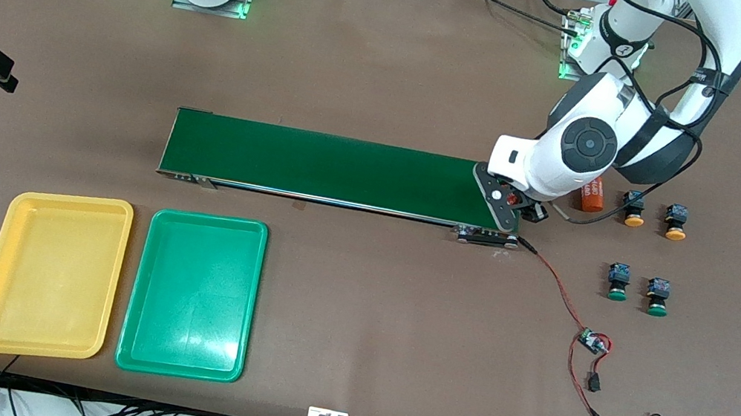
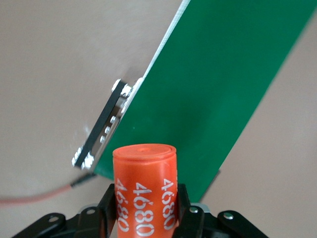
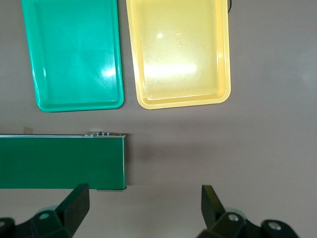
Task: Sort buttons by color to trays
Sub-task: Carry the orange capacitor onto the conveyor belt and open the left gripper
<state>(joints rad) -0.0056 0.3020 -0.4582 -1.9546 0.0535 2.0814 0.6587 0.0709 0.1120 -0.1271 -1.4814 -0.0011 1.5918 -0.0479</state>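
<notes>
A brown desk [image 1: 396, 54] carries a long dark green conveyor belt [image 1: 325, 166] across its middle, with a red wire [image 1: 557, 284] trailing from the belt's end toward the front camera. The left end effector [image 2: 146, 210] hangs over that end of the belt, clamped on an orange cylinder [image 2: 145, 191] printed with white numbers; in the front view the arm's white wrist hides the fingers, and only a bit of the cylinder [image 1: 592, 195] pokes out (the left wrist view shows the grip plainly). The four buttons sit on the desk toward the left arm's end: two orange-capped ones [image 1: 634, 209] [image 1: 676, 221] farther from the front camera, two green-capped ones [image 1: 618, 282] [image 1: 657, 297] nearer. The yellow tray [image 1: 2, 252] and the green tray [image 1: 138, 290] lie side by side, nearer the front camera than the belt, both bare. The right end effector [image 3: 146, 206] waits with fingers spread wide beyond the belt's other end; the front view catches only a dark piece of it at the picture's edge.
</notes>
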